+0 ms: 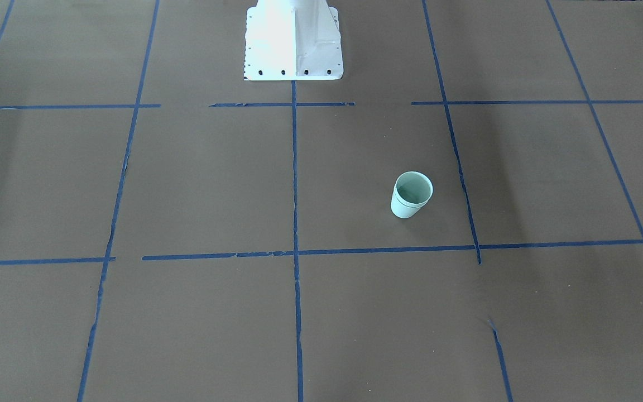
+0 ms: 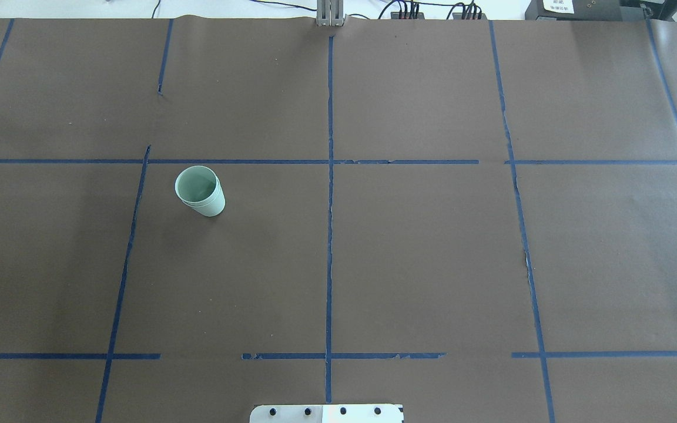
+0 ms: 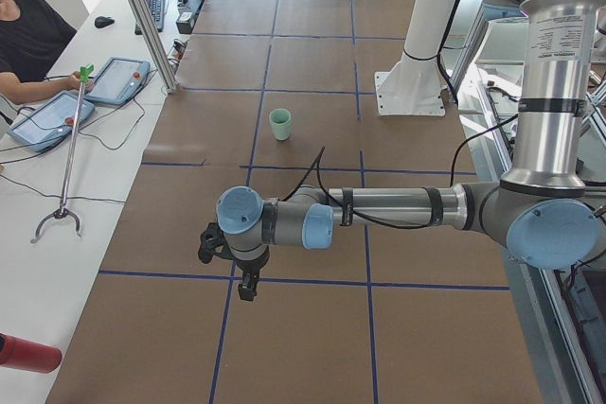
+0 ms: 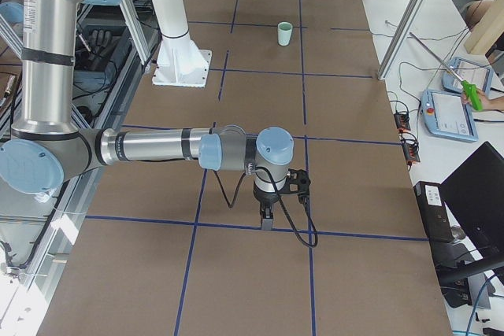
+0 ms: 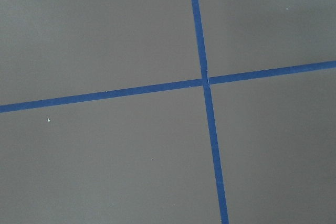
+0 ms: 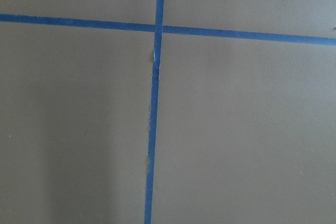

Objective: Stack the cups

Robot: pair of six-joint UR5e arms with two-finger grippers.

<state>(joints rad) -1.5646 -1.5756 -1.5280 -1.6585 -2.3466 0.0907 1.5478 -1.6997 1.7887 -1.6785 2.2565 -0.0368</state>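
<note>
The two pale mint-green cups (image 1: 411,196) stand upright as one nested stack on the brown table cover, one inside the other with two rims showing. The stack also shows in the overhead view (image 2: 200,192), left of centre, and small in the exterior left view (image 3: 280,124) and the exterior right view (image 4: 284,34). My left gripper (image 3: 248,286) hangs over the table's left end, far from the cups. My right gripper (image 4: 267,222) hangs over the right end, also far away. Both show only in the side views, so I cannot tell whether they are open or shut. The wrist views show no fingers.
The table is covered in brown paper with a blue tape grid (image 2: 330,176). The white robot base (image 1: 292,42) stands at the robot's edge. An operator (image 3: 28,40) with tablets and a grabber stick (image 3: 66,158) sits at the side bench.
</note>
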